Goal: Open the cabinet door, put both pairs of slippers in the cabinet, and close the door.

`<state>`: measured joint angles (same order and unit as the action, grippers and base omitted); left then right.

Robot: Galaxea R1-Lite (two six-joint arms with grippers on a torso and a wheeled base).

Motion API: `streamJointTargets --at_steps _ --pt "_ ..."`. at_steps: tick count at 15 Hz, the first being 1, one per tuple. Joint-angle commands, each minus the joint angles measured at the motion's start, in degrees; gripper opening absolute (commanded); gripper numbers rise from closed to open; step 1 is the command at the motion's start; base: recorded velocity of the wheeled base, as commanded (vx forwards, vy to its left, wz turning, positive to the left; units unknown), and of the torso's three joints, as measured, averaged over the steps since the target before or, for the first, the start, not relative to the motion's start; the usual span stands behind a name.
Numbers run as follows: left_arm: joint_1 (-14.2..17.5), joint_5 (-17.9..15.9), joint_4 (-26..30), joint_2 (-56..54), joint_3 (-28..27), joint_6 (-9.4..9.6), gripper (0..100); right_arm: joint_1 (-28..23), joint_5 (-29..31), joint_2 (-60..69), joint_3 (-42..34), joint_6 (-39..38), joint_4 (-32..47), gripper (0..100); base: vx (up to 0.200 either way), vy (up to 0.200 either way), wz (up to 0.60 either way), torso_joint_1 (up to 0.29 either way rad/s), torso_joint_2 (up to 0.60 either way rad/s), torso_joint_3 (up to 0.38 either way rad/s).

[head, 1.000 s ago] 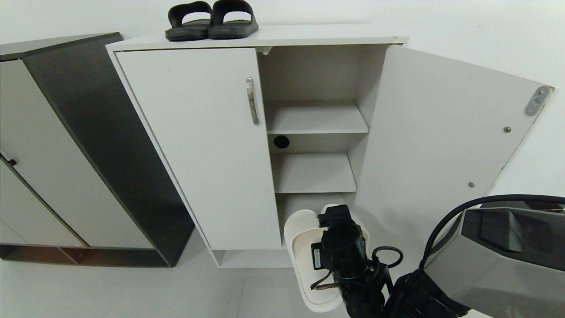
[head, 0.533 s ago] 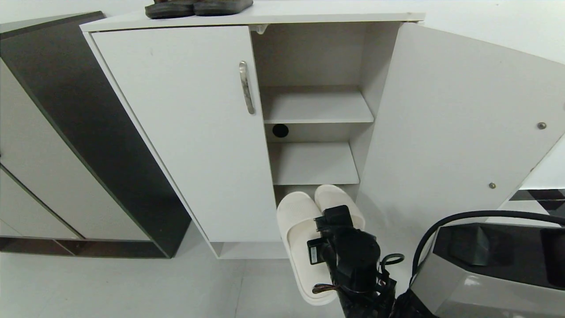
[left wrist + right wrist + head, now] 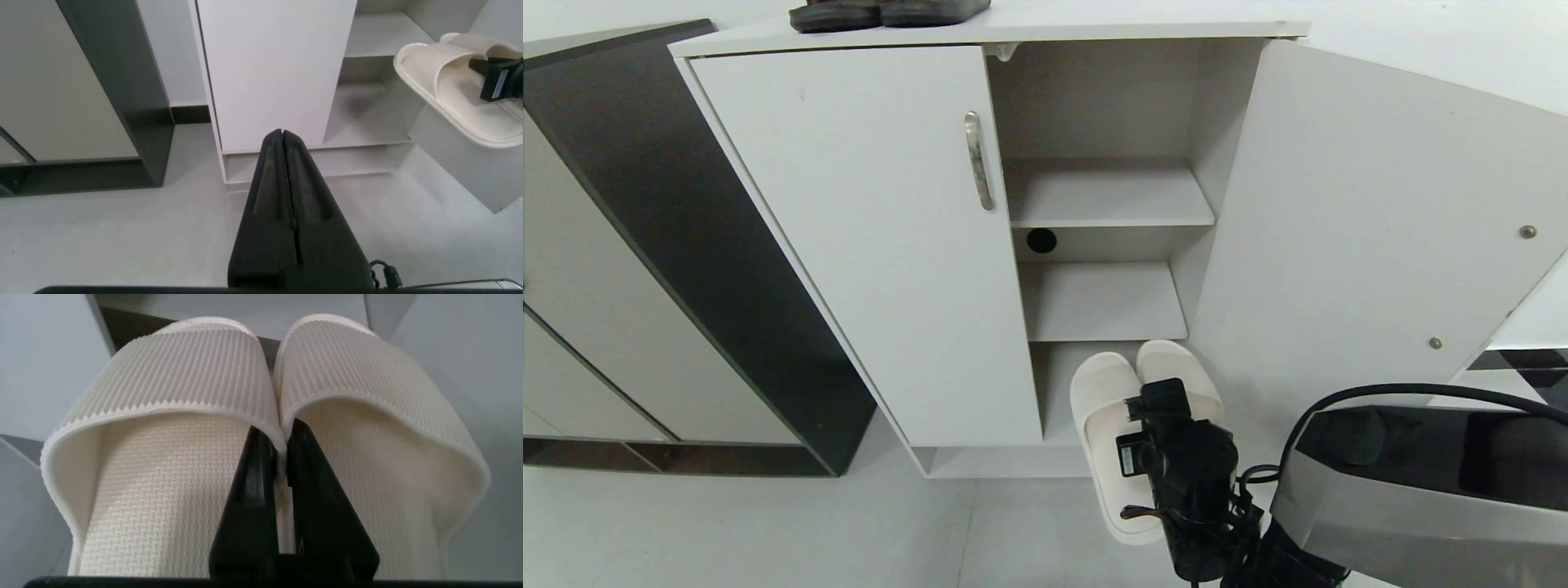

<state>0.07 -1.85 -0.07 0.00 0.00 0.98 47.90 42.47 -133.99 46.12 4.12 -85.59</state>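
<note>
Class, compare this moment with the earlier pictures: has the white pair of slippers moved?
Yes. Measured against the closed left door, the white slippers, clamped in the right hand, have shifted to the robot's right, toward the open right door.

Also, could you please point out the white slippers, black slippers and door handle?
white slippers (image 3: 1104,380): head view, left slipper's strap.
black slippers (image 3: 931,12): head view, sole edge.
door handle (image 3: 978,159): head view, mid-bar.

I read cabinet (image 3: 1143,31): right door (image 3: 1347,220) swung open, left door (image 3: 866,245) shut | white slippers (image 3: 1104,408): paired, pinched by right gripper (image 3: 1162,398), toes toward bottom compartment | black slippers (image 3: 882,11): on cabinet top.
</note>
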Motion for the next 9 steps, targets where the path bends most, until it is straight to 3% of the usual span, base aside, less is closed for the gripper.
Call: streamJointTargets --at_steps 1,9 --pt "0.0 0.0 0.0 0.1 0.0 -0.01 0 -0.7 -0.1 -0.1 -0.2 0.0 -0.1 0 0.0 0.0 0.0 0.0 0.0 0.0" --pt "0.0 0.0 0.0 0.1 0.0 -0.18 0 -3.2 -0.4 0.0 -0.2 0.1 -0.4 0 0.0 0.0 0.0 0.0 0.0 0.0"
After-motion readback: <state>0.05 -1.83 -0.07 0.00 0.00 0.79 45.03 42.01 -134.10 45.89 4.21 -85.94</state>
